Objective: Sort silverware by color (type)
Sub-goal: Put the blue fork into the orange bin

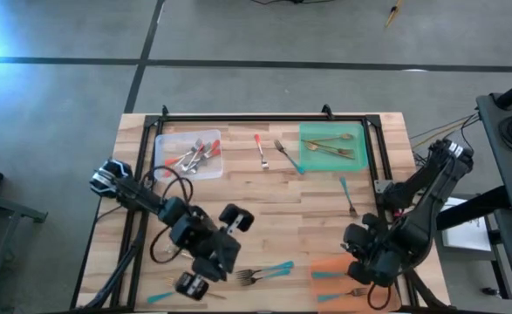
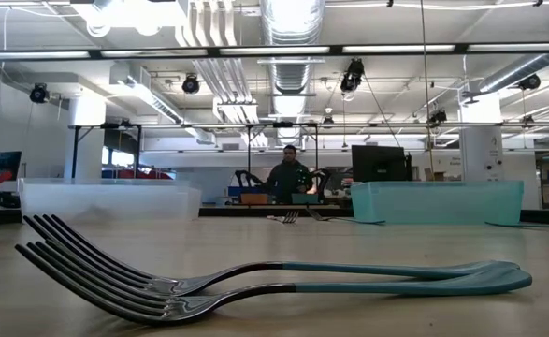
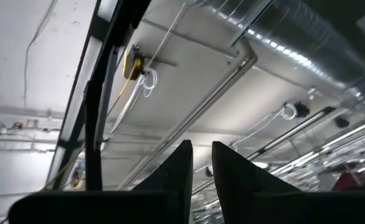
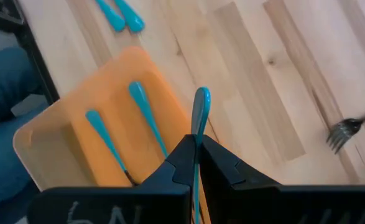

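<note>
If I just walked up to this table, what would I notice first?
Probably the two teal-handled forks lying side by side right in front of the low camera. Next, the right gripper shut on a teal-handled piece above the orange tray, which already holds two teal pieces. Far across the table, the clear tray holds red-handled silverware and the green tray holds gold pieces.

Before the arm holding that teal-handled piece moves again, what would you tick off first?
1. Right tool shut on the teal-handled utensil: ok.
2. Which type it is, fork or spoon: cannot tell, head hidden.
3. Orange tray close beneath it: ok.
4. Tray already holds only teal handles: ok.
5. Left tool pointing up, holding nothing: ok.
6. Two teal forks on the wood, unsorted: not ok.
</note>
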